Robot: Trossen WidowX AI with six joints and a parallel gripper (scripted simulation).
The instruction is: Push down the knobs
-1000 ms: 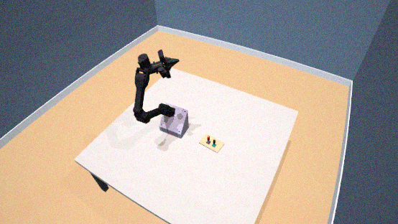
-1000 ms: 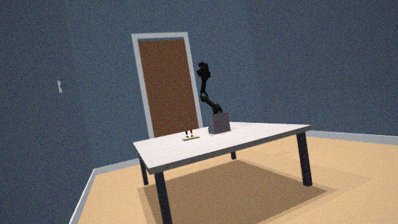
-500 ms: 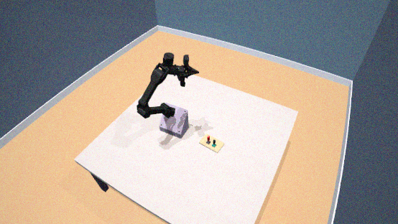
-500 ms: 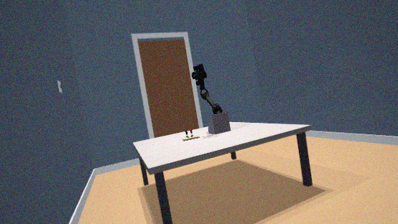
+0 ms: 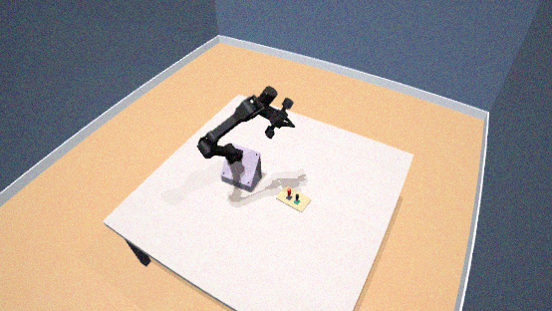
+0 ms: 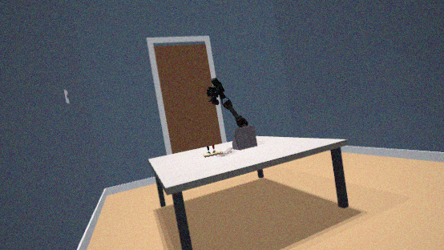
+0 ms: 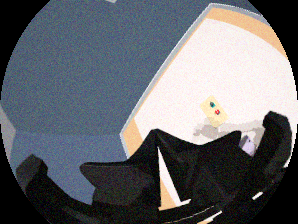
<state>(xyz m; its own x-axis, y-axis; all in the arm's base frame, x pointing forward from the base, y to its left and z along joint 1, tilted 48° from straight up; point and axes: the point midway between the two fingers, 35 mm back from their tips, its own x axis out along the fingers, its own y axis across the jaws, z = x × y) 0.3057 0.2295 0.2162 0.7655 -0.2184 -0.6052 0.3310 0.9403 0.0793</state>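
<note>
From the top, the closed, empty gripper (image 5: pixel 291 125) (image 6: pixel 209 99) (image 7: pixel 154 132) hangs well apart from the circuit board (image 5: pixel 294 199) (image 6: pixel 212 154) (image 7: pixel 214 111); from outside, the board lies below it on the table (image 5: pixel 339 239) (image 6: pixel 196 173) (image 7: pixel 180 90); from the wrist, beyond its fingertips, red knob (image 5: pixel 289 191) (image 6: pixel 213 147) (image 7: pixel 217 112) and black knob (image 5: pixel 297 196) (image 6: pixel 207 148) (image 7: pixel 212 104) stand on the board.

Circuit board (image 5: pixel 285 199) (image 6: pixel 219 151) (image 7: pixel 208 106), one: flat, rectangular, pale yellow; lying level, just beside the lilac base (image 5: pixel 243 175) (image 6: pixel 244 139) (image 7: pixel 248 145), apart from it. Red knob (image 5: pixel 289 191) (image 6: pixel 213 147) (image 7: pixel 217 112), one: small, slim, upright, on the side nearer the base, over a dark potentiometer (image 5: pixel 289 197) (image 6: pixel 214 151). Black knob (image 5: pixel 297 196) (image 6: pixel 207 148) (image 7: pixel 213 105), one: likewise small and upright, farther from the base, over a teal potentiometer (image 5: pixel 297 202) (image 6: pixel 208 152) (image 7: pixel 211 103). Both potentiometers in place on the board. Seating depth of either knob: too small to tell.
</note>
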